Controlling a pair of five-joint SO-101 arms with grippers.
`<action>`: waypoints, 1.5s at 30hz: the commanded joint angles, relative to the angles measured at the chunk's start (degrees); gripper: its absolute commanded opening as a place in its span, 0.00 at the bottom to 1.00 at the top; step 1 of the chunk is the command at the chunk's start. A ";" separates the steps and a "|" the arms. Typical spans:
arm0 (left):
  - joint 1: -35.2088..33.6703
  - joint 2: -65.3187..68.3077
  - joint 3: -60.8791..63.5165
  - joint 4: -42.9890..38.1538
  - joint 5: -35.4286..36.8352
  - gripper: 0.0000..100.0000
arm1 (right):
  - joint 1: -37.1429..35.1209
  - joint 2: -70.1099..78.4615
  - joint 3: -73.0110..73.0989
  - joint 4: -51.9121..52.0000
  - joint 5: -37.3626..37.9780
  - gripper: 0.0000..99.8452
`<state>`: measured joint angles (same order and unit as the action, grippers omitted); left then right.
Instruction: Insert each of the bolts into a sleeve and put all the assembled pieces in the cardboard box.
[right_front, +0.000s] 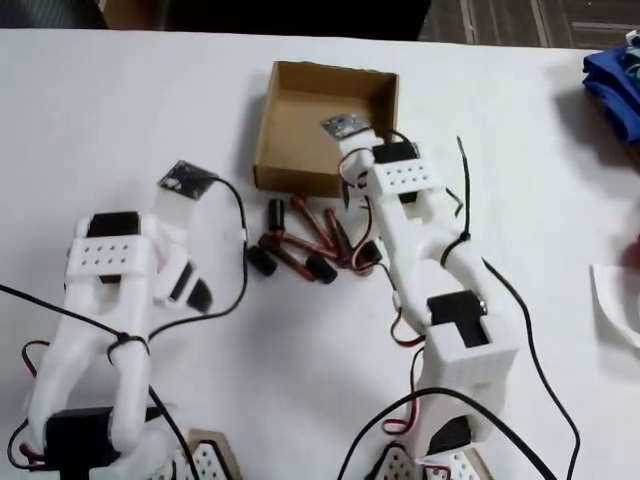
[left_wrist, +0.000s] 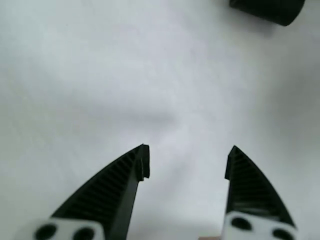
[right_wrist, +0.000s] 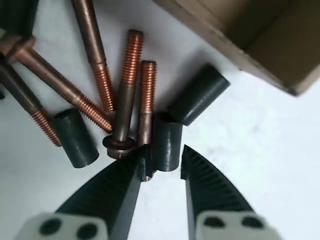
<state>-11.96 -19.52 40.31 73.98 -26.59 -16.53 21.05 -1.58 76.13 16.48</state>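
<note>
- the right gripper (right_wrist: 165, 160) is low over the pile of parts, its black fingers apart; the near end of one dark sleeve (right_wrist: 167, 142) sits between the tips, with a gap showing on one side, so it is not clamped.
- just beside that sleeve, a copper-coloured bolt (right_wrist: 125, 95) lies with its flanged head by the other fingertip, and a second bolt's threaded shaft (right_wrist: 146, 95) runs alongside it.
- a second sleeve (right_wrist: 200, 95) lies at an angle, touching the first one's far end, near the wall of the cardboard box (right_wrist: 250, 35).
- a third sleeve (right_wrist: 75, 137) lies apart among more bolts, which are fanned out on the white table (right_front: 120, 120).
- in the high view the whole pile lies on the table just in front of the box, none of it inside.
- the left gripper (left_wrist: 187, 152) hovers over bare table with its fingers wide apart, holding nothing; a dark sleeve (left_wrist: 267, 10) lies well beyond its tips.
- a blue cloth (right_front: 612, 85) lies at the table's far right edge.
</note>
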 joint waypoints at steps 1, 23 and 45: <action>-1.14 -2.37 -1.80 0.00 1.23 0.27 | 0.66 0.40 -2.46 -1.27 0.09 0.11; -6.15 -2.11 -3.82 -5.36 7.03 0.32 | 2.51 4.79 -2.46 -2.33 0.09 0.11; 1.85 -1.85 -3.47 -8.70 6.95 0.32 | 7.43 9.01 -2.37 -1.80 3.78 0.11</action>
<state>-13.63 -19.52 38.90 63.96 -19.30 -8.79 28.35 -2.11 73.85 19.91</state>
